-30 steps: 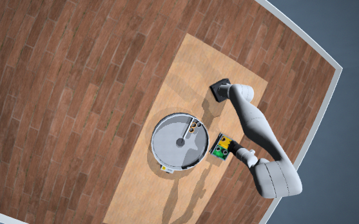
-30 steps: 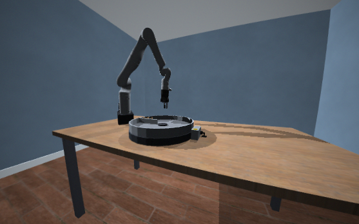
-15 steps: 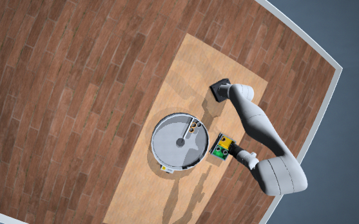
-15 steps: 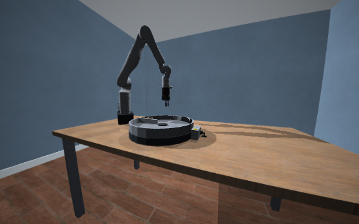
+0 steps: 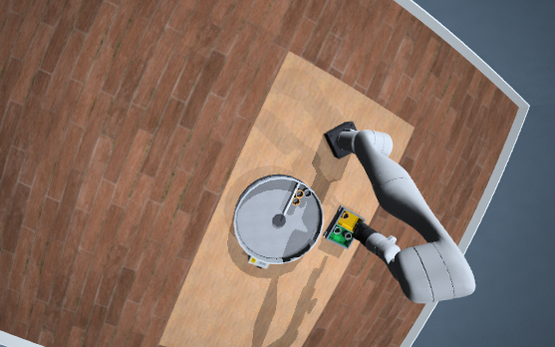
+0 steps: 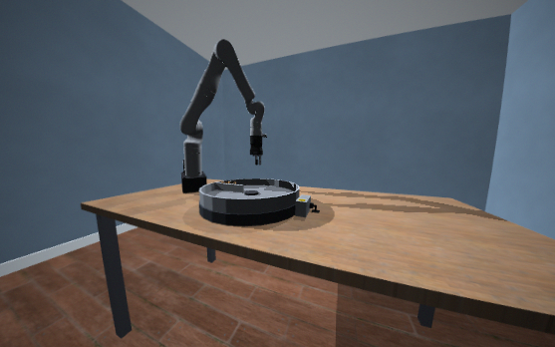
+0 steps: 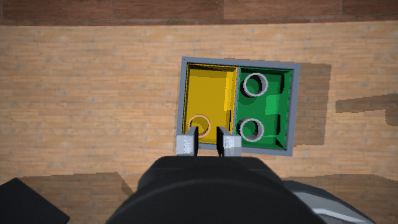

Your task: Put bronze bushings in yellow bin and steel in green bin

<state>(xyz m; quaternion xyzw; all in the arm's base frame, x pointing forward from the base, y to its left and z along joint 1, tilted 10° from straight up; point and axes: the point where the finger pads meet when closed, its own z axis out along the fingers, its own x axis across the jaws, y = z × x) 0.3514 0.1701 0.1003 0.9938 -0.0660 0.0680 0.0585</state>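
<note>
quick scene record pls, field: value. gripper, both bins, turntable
gripper: open, nothing between the fingers, hanging over the near edge of the bins
yellow bin: one bronze bushing, lying on the floor of the bin
green bin: two steel bushings, apart from each other
bin position: side by side in one grey frame, on the table beside the turntable
turntable: a few bushings bunched near the rim, at least one bronze
sorting: not finished
</note>
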